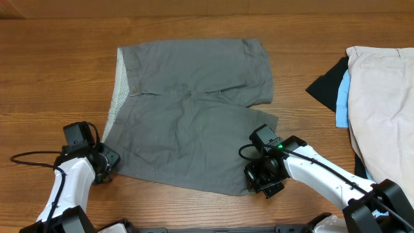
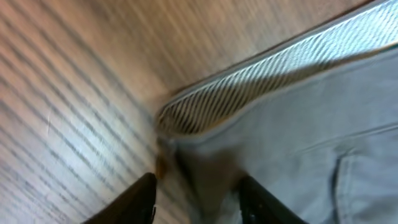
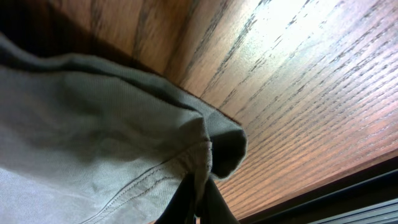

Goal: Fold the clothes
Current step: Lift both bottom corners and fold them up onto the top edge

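Grey shorts [image 1: 187, 123] lie flat, table [image 1: 58, 77] ctr. L gripper [image 2: 198, 200], 8 o'clock corner: jaws part open, astride waistband edge, not clamped. R gripper [image 3: 198, 208], 4 o'clock corner: closed, pinching hem.

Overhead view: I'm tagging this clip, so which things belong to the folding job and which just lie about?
In hand: grey shorts, left gripper at its corner, right gripper shut on its hem.
Lying by, untouched: beige garment, light-blue piece, black piece.
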